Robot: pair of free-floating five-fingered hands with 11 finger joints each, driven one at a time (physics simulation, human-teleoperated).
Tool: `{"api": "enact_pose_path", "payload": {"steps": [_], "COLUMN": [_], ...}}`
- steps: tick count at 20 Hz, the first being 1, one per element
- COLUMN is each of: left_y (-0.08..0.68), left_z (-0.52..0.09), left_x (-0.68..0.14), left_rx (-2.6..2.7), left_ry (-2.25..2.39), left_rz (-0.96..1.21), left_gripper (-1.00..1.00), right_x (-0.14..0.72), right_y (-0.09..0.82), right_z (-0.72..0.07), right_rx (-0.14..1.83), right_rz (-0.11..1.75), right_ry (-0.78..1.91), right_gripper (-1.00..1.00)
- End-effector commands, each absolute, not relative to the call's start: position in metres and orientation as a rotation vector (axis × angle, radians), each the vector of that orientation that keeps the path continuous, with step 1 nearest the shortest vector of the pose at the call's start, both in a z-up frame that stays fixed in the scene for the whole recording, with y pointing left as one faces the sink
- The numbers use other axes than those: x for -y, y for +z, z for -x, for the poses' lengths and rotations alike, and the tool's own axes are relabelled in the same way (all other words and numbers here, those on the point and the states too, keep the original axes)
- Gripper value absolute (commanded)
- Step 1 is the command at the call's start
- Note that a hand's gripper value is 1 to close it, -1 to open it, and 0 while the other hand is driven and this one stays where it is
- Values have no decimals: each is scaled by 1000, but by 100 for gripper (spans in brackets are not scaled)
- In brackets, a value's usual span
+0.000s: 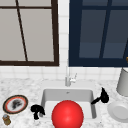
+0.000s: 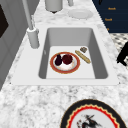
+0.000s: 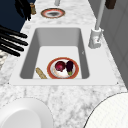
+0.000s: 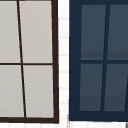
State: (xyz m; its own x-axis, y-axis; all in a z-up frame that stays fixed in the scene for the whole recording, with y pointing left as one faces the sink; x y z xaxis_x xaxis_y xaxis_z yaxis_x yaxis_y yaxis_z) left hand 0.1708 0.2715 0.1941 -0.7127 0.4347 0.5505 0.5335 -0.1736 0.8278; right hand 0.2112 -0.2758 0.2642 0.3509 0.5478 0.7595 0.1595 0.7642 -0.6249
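the left hand (image 1: 37,110) hovers at the sink's (image 2: 100,53) front-left corner, fingers curled on nothing. the right hand (image 1: 102,97) hangs over the right rim, fingers straight and spread, touching nothing. in the basin a red-rimmed plate (image 2: 65,62) carries two dark fruits, laid flat so they stay put, a stick (image 2: 82,56) beside it. the marble counter (image 2: 37,100) holds a patterned plate (image 1: 15,104) at left and a white plate (image 1: 119,111) at right, under a window and a darker one.

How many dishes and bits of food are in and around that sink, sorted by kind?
Plates: 3 — red-rimmed plate in the sink, dark-rimmed patterned plate, plain white plate
Foods on the sink plate: 2 — dark red round one, purple eggplant-like one
Tan stick in the basin: 1
Small brownish lump beside the stick: 1
Total: 7
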Motion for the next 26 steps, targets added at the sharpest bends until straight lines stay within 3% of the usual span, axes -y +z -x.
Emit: {"api": "enact_pose_path", "payload": {"steps": [1, 10, 26], "left_y": [194, 194, 194], "left_z": [-171, -171, -171], "left_x": [-272, -272, -272], "left_rx": [1970, 1970, 1970], "left_ry": [-2047, -2047, -2047], "left_rz": [1158, 1158, 1158], "left_gripper": [0, 0, 0], "right_x": [276, 282, 283], "right_y": [279, 334, 421], "right_z": [-211, -161, -64], "right_rx": [1229, 1141, 1156], "right_rz": [723, 677, 643], "right_ry": [136, 92, -3], "right_gripper": [-100, -100, -100]}}
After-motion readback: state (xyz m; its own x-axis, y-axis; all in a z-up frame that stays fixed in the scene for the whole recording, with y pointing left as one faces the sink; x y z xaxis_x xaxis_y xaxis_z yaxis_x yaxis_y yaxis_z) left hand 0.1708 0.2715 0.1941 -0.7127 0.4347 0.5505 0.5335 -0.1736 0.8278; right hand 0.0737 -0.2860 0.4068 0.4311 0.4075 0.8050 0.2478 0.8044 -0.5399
